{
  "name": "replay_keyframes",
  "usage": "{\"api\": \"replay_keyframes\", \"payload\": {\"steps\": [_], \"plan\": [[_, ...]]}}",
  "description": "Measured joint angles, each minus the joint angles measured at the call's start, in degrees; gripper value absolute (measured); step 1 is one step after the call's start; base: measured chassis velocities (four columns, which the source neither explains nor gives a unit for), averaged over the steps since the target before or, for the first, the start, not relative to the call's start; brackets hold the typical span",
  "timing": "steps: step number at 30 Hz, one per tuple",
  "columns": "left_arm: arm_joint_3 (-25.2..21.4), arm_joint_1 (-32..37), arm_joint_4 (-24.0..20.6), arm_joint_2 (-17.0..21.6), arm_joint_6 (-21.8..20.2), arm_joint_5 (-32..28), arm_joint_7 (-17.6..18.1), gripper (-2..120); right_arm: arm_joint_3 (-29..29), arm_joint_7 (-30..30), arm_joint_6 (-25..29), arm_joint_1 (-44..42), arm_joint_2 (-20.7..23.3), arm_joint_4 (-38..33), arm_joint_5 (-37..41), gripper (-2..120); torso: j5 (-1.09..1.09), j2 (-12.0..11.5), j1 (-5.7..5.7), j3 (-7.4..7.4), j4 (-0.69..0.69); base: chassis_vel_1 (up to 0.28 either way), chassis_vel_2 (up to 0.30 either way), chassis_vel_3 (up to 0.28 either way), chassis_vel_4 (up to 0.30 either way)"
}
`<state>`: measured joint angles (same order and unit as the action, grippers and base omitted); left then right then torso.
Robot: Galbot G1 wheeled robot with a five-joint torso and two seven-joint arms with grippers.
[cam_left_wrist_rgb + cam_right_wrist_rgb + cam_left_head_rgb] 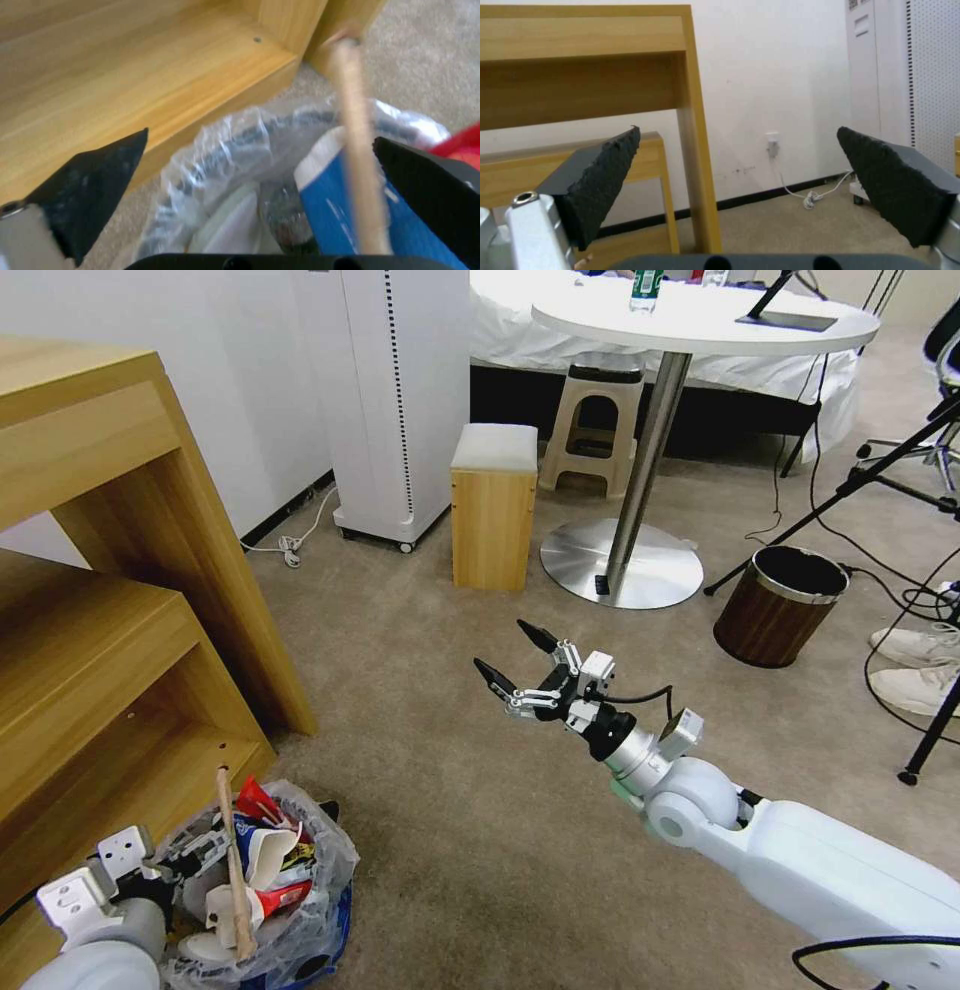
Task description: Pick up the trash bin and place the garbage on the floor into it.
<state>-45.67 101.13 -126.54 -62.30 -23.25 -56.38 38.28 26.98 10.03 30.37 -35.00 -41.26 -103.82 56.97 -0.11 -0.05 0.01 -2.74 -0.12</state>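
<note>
The trash bin (315, 910), lined with a crinkly clear bag, stands at the lower left beside the wooden shelf. The garbage lies inside it: a wooden stick (232, 860) poking up, red-white cups (275, 865) and a blue cup (325, 210). My left gripper (195, 855) is at the bin's rim (240, 142), open, its fingers (100, 183) spread to either side of the rim and the stick (357, 150). My right gripper (500, 645) hangs open in the air over the beige carpet floor (450, 830), holding nothing; its pads (605, 180) face the wall and shelf.
A wooden shelf unit (110, 600) crowds the left side. Ahead stand a white appliance (390, 400), a small wooden box stool (492, 505), and a round table with a metal base (620, 565). A brown wood-grain bin (778, 605), stand legs, cables and shoes (915, 665) occupy the right.
</note>
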Motion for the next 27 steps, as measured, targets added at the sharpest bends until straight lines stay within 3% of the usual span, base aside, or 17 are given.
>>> {"api": "replay_keyframes", "payload": {"steps": [6,9,14,20,27], "plan": [[-0.2,-1.3,2.1,-0.3,2.3,2.3,-2.3,100,0.6,0.0,0.6,-0.3,-1.4,0.7,-0.7,100,-0.01,0.0,0.00,0.00,0.00,0.000,0.000,0.000,0.000],[-0.4,-1.8,3.9,-0.9,5.1,6.4,-6.7,99,0.6,-0.3,0.9,-1.1,-2.0,1.1,-1.1,100,-0.01,0.0,0.00,0.00,0.00,0.000,0.000,0.000,0.000],[-0.8,-1.9,4.4,-1.4,7.6,10.2,-10.5,100,-0.6,-1.0,0.9,-2.0,-2.6,1.6,-1.3,100,-0.01,0.0,0.00,0.00,0.00,0.000,0.000,0.000,0.000],[-1.6,-1.7,4.3,-2.2,10.8,15.3,-15.2,100,-5.7,-2.0,0.8,-5.3,-3.5,1.8,-1.5,100,0.00,0.0,0.00,0.00,0.00,0.000,0.000,0.000,0.000],[-1.8,-1.3,2.4,-3.7,11.9,18.9,-17.9,100,-13.7,-5.5,-2.2,-9.8,-4.8,0.6,-2.7,100,0.01,0.0,0.00,0.01,0.00,0.000,0.000,0.000,0.000]]}}
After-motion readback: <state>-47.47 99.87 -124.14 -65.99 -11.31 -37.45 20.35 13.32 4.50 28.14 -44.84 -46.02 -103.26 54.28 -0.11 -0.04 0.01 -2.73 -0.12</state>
